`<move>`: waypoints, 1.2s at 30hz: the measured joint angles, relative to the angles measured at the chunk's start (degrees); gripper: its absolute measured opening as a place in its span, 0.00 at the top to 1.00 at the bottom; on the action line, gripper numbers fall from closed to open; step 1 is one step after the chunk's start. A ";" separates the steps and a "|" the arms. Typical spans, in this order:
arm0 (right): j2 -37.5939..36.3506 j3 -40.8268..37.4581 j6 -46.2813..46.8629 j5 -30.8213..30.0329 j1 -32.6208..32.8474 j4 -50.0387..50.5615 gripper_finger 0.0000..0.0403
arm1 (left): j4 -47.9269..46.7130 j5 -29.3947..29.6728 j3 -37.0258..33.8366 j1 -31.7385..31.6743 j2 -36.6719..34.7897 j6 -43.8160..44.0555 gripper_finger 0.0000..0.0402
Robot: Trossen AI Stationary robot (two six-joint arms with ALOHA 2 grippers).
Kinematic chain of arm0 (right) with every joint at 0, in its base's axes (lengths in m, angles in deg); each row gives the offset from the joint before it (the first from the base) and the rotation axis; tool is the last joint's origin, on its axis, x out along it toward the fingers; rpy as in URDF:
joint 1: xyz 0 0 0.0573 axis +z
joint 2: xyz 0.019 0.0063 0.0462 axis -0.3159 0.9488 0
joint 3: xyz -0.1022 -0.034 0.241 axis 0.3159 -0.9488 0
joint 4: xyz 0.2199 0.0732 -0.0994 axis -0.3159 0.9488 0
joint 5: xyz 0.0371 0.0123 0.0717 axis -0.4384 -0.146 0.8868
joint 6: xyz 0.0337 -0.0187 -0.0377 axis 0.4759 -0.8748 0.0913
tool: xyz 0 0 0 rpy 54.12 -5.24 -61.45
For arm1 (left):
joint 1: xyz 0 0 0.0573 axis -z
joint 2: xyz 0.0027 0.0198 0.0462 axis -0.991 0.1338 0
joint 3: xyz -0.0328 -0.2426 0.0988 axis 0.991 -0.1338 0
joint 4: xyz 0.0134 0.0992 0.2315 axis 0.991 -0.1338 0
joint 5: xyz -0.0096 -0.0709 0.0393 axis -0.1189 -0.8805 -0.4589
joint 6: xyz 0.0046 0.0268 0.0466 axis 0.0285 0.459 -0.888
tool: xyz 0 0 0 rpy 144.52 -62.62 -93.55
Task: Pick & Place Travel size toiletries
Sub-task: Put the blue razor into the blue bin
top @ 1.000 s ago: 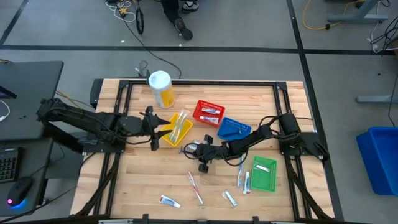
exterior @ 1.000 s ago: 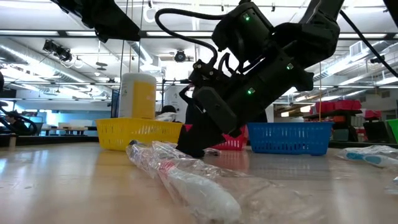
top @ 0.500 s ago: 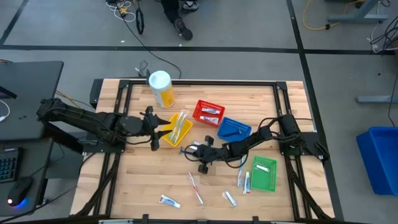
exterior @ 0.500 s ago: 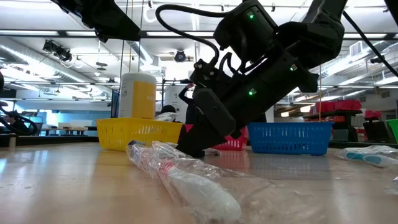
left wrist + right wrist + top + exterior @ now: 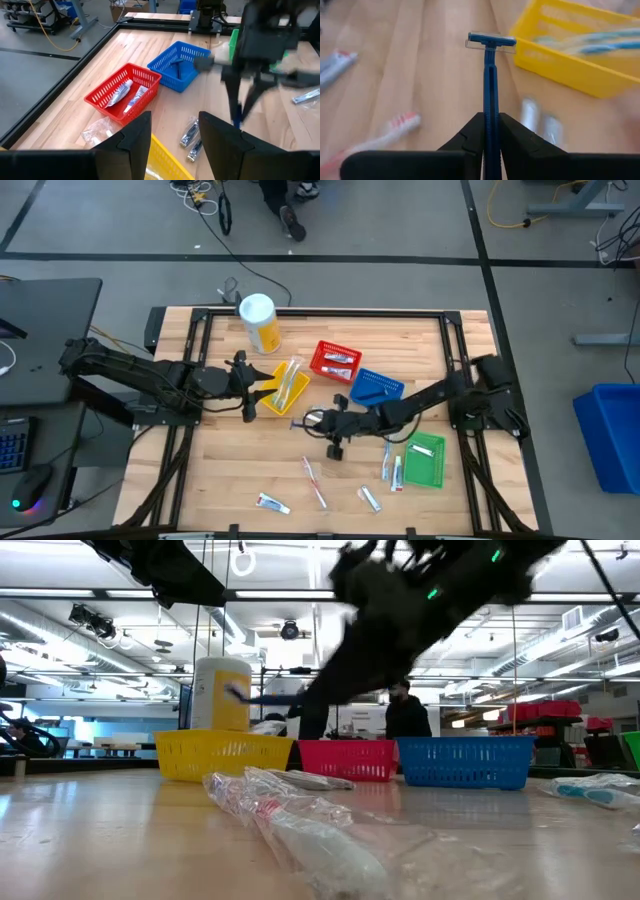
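Note:
My right gripper (image 5: 320, 421) hovers over the table's middle, just right of the yellow basket (image 5: 285, 390), shut on a blue razor (image 5: 490, 75). My left gripper (image 5: 175, 125) hangs open at the yellow basket's left edge, which holds pale toothbrushes (image 5: 600, 41). Loose on the near half of the table lie a wrapped toothbrush (image 5: 314, 482), small tubes (image 5: 271, 503) (image 5: 370, 498) and a few more items (image 5: 392, 468). Two small packets (image 5: 191, 136) lie under the right gripper. My right gripper pinches the razor's handle (image 5: 490, 102) between its two fingers. The handle runs along the fingers, and the head (image 5: 491, 41) sticks out past the fingertips toward the yellow basket. The razor is lifted clear of the table.
A red basket (image 5: 335, 360) with tubes, a blue basket (image 5: 377, 387) and a green basket (image 5: 424, 458) stand right of the middle. A white-and-yellow canister (image 5: 259, 322) stands at the far edge. A clear wrapper (image 5: 300, 820) lies close to the low camera.
My right gripper was down at the table beside the yellow basket and has risen, staying shut. The razor has come up with it and is now clear of the wood. The right arm's base end has swung toward the table's right edge.

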 joint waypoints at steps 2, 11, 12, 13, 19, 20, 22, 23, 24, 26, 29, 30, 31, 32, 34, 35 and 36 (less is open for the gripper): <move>-3.88 0.07 0.37 -1.41 -0.07 7.16 0.87 | -0.01 -0.01 0.02 0.00 0.00 0.24 0.57; -21.76 0.04 11.77 -11.36 0.05 41.23 0.86 | -0.39 0.01 0.02 0.00 0.00 0.42 0.57; -23.30 0.04 13.20 -11.54 0.03 43.83 0.86 | -0.39 0.01 0.02 0.00 0.00 0.44 0.57; -24.79 0.04 14.49 -11.63 0.07 46.39 0.86 | -0.37 0.01 0.02 0.00 0.00 0.44 0.57; -28.98 -1.66 23.70 -10.51 -0.03 59.79 0.86 | -0.62 1.57 0.02 0.00 0.00 0.56 0.57; -29.04 -2.60 24.80 -9.98 -0.16 60.65 0.86 | -0.67 2.01 0.02 0.00 0.00 0.59 0.57; -28.95 -4.76 25.93 -8.66 -0.30 60.37 0.86 | -0.65 2.86 0.02 0.00 0.00 0.62 0.57; -28.95 -6.06 25.99 -8.11 -0.30 59.96 0.86 | -0.66 3.05 0.02 0.00 0.00 0.63 0.57; -28.85 -7.31 25.99 -7.67 -0.30 58.92 0.86 | -0.68 3.05 0.02 0.00 0.00 0.63 0.57; -28.75 -9.70 26.00 -7.45 -0.36 56.37 0.86 | -0.66 3.05 0.02 0.00 0.00 0.63 0.57; -28.75 -12.17 25.51 -7.43 -0.58 53.52 0.86 | -0.66 3.05 0.02 0.00 0.00 0.64 0.57; -28.75 -12.73 25.16 -7.43 -0.75 52.81 0.86 | -0.63 3.05 0.02 0.00 0.00 0.66 0.57; -28.75 -13.24 24.94 -7.41 -0.88 52.37 0.86 | -0.63 3.05 0.02 0.00 0.00 0.66 0.57; -28.75 -13.58 24.92 -7.43 -1.13 52.39 0.86 | -0.63 3.05 0.02 0.00 0.00 0.66 0.57; -28.75 -14.17 24.92 -7.44 -1.58 52.35 0.85 | -0.59 3.05 0.02 0.00 0.00 0.68 0.57; -28.75 -14.35 24.92 -7.45 -1.87 52.39 0.84 | -0.61 3.05 0.02 0.00 0.00 0.68 0.57; -28.75 -14.38 24.92 -7.44 -2.05 52.37 0.84 | -0.62 3.05 0.02 0.00 0.00 0.68 0.57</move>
